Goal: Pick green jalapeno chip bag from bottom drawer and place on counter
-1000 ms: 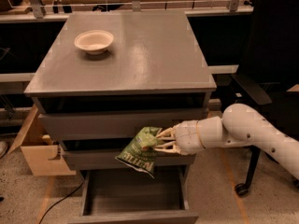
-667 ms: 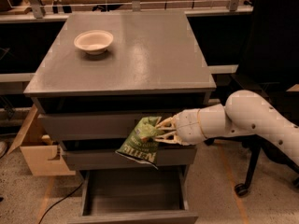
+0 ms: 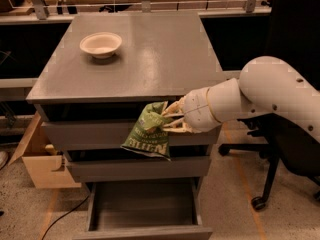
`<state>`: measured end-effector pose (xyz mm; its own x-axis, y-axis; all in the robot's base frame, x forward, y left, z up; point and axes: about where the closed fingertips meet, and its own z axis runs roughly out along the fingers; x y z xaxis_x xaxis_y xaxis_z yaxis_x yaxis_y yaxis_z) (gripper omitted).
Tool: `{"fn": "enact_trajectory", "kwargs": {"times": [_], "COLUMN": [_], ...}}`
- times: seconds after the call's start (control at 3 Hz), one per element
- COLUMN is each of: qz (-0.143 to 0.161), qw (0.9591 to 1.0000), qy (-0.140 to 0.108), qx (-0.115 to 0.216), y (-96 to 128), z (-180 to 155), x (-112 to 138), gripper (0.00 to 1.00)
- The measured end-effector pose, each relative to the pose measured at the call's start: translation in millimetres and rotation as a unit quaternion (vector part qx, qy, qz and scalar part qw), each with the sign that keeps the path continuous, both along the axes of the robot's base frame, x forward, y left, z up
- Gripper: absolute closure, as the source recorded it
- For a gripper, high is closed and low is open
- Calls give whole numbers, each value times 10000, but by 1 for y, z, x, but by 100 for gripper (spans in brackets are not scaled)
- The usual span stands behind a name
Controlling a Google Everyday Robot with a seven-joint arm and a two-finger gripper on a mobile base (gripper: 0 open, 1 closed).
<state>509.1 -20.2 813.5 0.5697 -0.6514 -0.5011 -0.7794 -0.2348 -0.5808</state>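
Gripper (image 3: 171,119) at the end of the white arm (image 3: 260,94) hangs in front of the cabinet's top drawer, just below the counter's front edge, with its fingers clamped on the right side of the chip bag.

Going by size, the counter (image 3: 150,59) comes first. It is the grey top of the cabinet, and the bag is not on it yet. The bottom drawer (image 3: 142,204) stands pulled out well below the gripper, and the bag is out of it and apart from it.

The chip bag (image 3: 149,133) dangles crumpled from the fingers, level with the two upper drawers and hanging against their fronts. A pale bowl (image 3: 101,44) sits toward the back left of the counter.

So the picking half looks done: the bag is gripped and out of the drawer. What remains, as I judge it, is raising it past the counter edge, carrying it over the bare grey top clear of the bowl, and letting go.
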Motion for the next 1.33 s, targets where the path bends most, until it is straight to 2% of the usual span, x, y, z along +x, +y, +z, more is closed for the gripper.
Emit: {"fn": "enact_trajectory", "kwargs": {"times": [0.33, 0.67, 1.0, 1.33], "qz": [1, 37, 73, 98], "qw": [10000, 9999, 9981, 9946], "qy": [-1, -122, -542, -917], "qx": [0, -54, -271, -468], "y": [0, -3, -14, -22], "z": [0, 10, 48, 92], "x": [0, 6, 17, 42], "gripper": [100, 100, 100, 100]}}
